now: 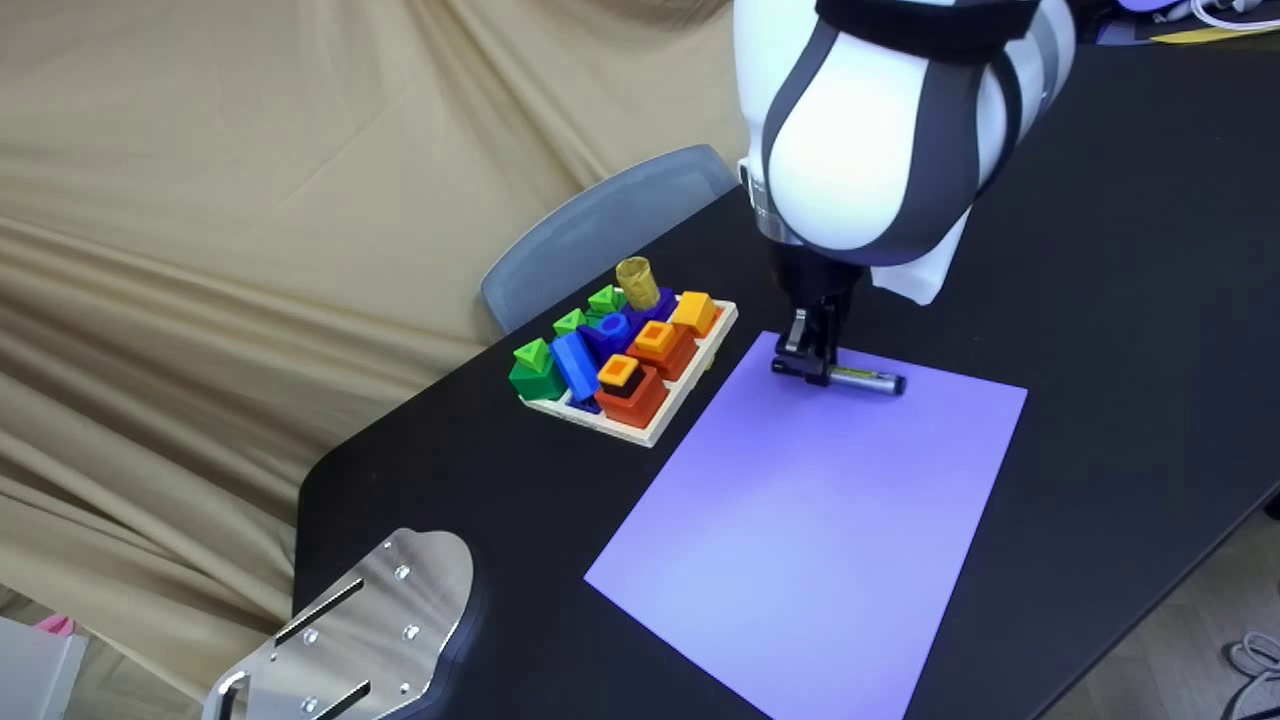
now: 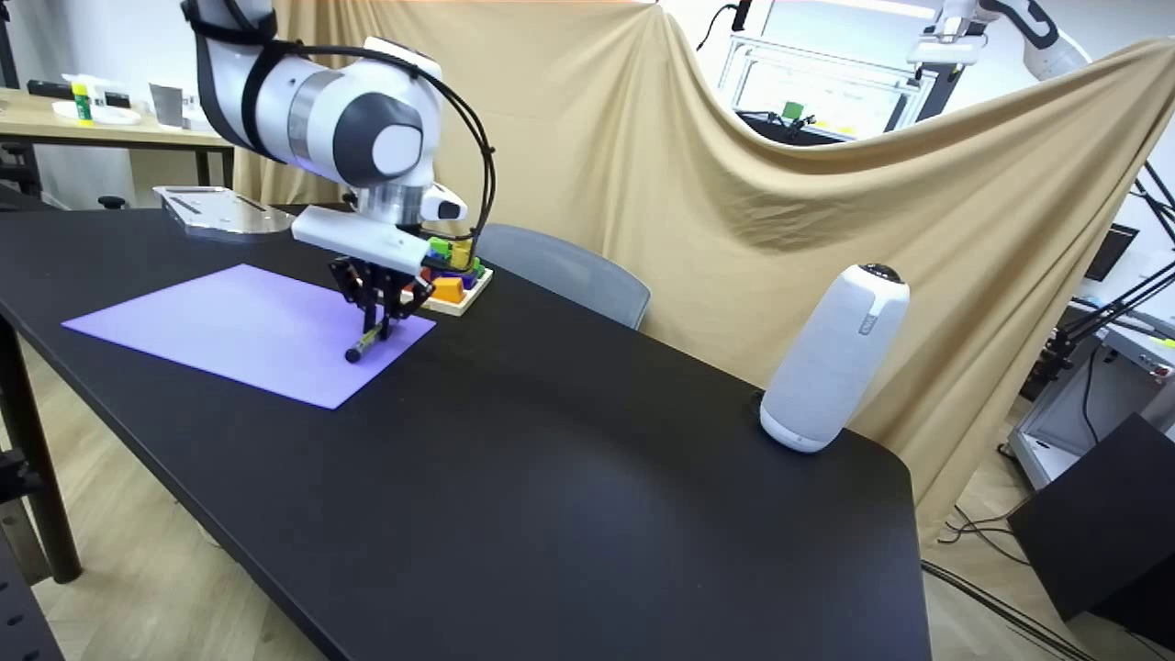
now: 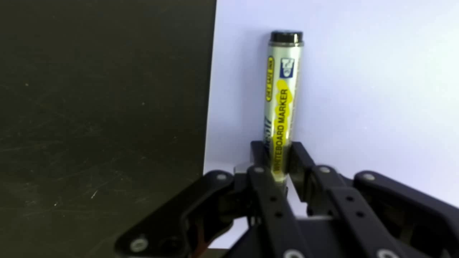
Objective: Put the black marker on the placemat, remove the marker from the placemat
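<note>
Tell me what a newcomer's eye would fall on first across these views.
Probably the large, plain lavender rectangular sheet, bright against the flat black tabletop. Next comes the black two-fingered gripper, closed on a silver cylindrical whiteboard marker over the sheet near one edge. Then, on the tabletop beside the sheet, the pale, flat tray of colourful toy blocks.

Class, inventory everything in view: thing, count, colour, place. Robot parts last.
Long table: one, black, foreground
Thin rectangular placemat: one, lavender, on table
Cylindrical marker: one, silver with black ends, over placemat, contact unclear
Flat tray: one, cream, beside placemat
Geometric blocks: several, multicoloured, on tray
Flat metal plate: one, silver, on table
Cylindrical device: one, pale grey, on table
Curved chair: one, grey, at table's edge
Draped cloth: count unclear, tan, behind chair
Background equipment: several, mixed, past cloth
Robot arm: one, white and grey, above placemat
Jaws: two, black, closed on marker
</note>
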Motion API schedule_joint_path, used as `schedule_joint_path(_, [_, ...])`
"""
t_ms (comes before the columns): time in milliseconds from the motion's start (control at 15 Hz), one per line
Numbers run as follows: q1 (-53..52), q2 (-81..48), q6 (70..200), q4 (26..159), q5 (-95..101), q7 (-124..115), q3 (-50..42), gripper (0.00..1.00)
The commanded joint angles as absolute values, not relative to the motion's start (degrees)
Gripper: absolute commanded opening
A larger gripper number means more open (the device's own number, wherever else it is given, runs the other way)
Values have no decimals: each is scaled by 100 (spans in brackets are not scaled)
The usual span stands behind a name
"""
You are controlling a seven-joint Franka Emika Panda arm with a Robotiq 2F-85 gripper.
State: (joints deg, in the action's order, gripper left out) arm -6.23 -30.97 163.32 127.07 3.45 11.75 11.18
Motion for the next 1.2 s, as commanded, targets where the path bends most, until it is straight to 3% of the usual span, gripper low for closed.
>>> schedule_joint_path(0, [-587, -2971, 16372, 12646, 372, 1024, 948, 5])
schedule_joint_path(1000, [366, -2968, 16441, 12639, -690, 357, 394, 5])
schedule_joint_path(1133, [444, -2993, 16404, 12651, -763, 341, 414, 47])
